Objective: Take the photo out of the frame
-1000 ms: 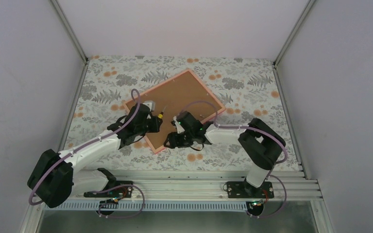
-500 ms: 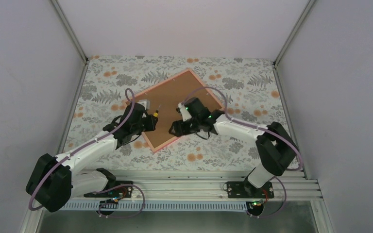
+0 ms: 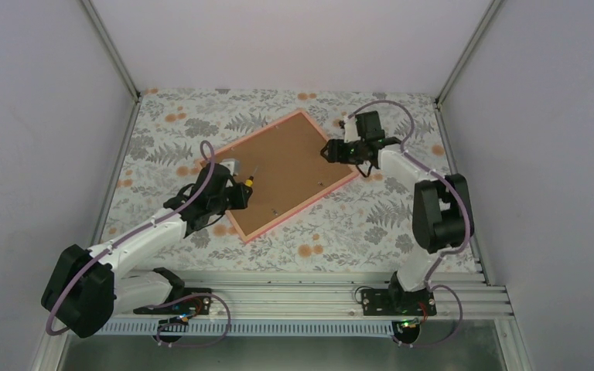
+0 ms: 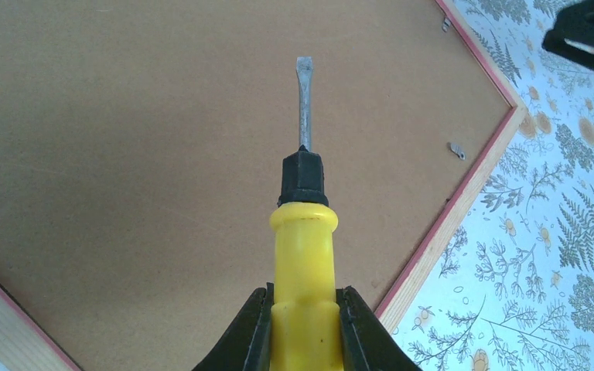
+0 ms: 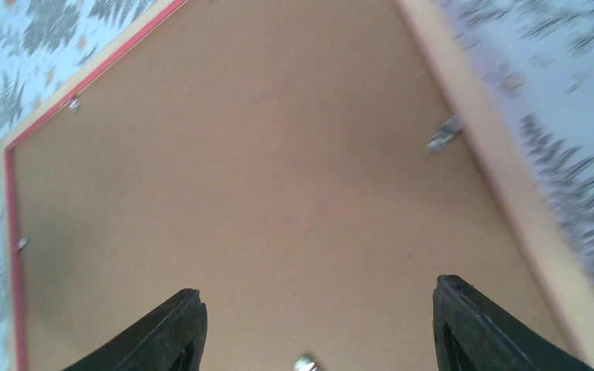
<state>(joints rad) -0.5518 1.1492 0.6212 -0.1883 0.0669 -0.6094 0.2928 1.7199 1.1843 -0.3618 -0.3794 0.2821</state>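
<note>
Photo: I can't see it. The frame (image 3: 302,205) lies face down in the middle of the top view, so I judge the print sits under the brown backing board (image 3: 282,166).
Frame: flat on the table (image 3: 402,209), turned like a diamond. The board is seated inside the pink rim.
Clips: small metal tabs along the rim, one at the right of the left wrist view (image 4: 455,149). They look closed over the board.
Screwdriver (image 4: 302,255): its flat blade points up the picture over bare board, well apart from any clip.
Left tool (image 4: 303,325): clamped on the yellow handle, at the left corner of the frame in the top view.
Right tool (image 5: 321,325): fingers spread apart with nothing between them, hanging over the board near the frame's upper right edge.
Step in hand: I judge it's freeing the clips.
Doing it well: I'd bring the blade in low beside one tab and swing that tab off the board towards the rim, without digging into the fibreboard. I'd steady the frame with the right tool on the pink rim, not on the board, so the board can lift later.
Change from a second ago: the right arm has swung from the lower middle of the frame to its upper right side, and its fingers have widened a touch. The left arm shifted only slightly. The frame hasn't moved.
</note>
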